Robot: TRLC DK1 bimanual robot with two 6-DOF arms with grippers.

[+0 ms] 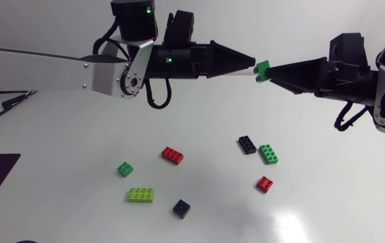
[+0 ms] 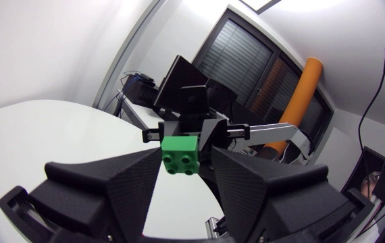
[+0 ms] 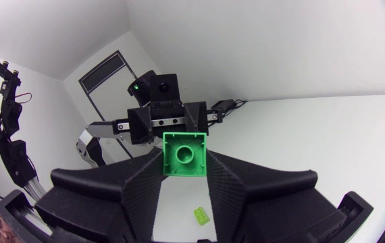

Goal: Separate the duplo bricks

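Bricks already parted make up most of the scene. Seven loose bricks [image 1: 172, 155] lie singly across the lower middle of the overhead frame, none stacked, though a black brick [image 1: 246, 144] and its green neighbour [image 1: 268, 154] sit just beside each other on the table [image 1: 57, 135].

Toward the upper right of that frame, held in the air, the right gripper [image 1: 271, 71] alone holds a green brick [image 1: 263, 69], with the left gripper's tips just short of it. The right wrist camera shows its own fingers pressed against the brick's two sides. The left one faces the studs [image 2: 180, 154] and the right one faces the hollow underside [image 3: 184, 154]. I cannot tell whether this is one brick or a joined pair. My guess is that the job is nearly finished, and any pulling apart left to do is here.
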